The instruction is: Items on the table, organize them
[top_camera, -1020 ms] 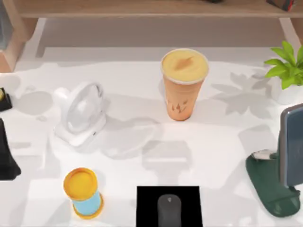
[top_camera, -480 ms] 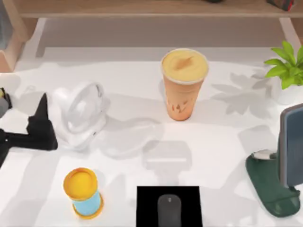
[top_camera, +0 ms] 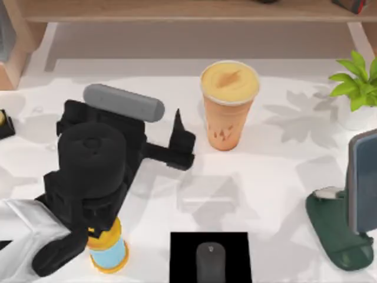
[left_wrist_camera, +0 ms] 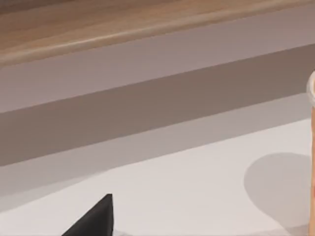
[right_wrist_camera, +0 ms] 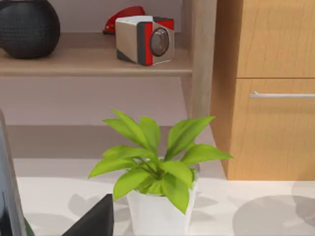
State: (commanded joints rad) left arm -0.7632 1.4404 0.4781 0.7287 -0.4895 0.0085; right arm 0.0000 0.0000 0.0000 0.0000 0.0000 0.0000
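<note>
A tall orange drink cup (top_camera: 228, 106) with a domed yellow-orange lid stands upright at the table's middle back. My left arm reaches in from the left, and its gripper (top_camera: 180, 140) sits just left of the cup without touching it; the cup's edge (left_wrist_camera: 312, 123) shows in the left wrist view beyond the gripper (left_wrist_camera: 96, 221). A dark grey mouse (top_camera: 210, 262) rests on a black mat (top_camera: 182, 247) at the front edge. A grey-blue phone (top_camera: 362, 180) stands upright in a dark green stand (top_camera: 336, 233) at the right. My right gripper (right_wrist_camera: 96, 221) is parked beside that phone (right_wrist_camera: 7, 196).
A blue container with a yellow lid (top_camera: 109, 253) sits at the front left, partly under my left arm. A potted plant (top_camera: 356, 88) stands at the back right. A wooden shelf (top_camera: 188, 10) runs along the back. White tabletop (top_camera: 277, 177) lies bare between cup and phone stand.
My left arm has swung in from the table's left edge toward the right, now covering the white fan, its gripper arriving close to the cup. Nothing else has moved.
</note>
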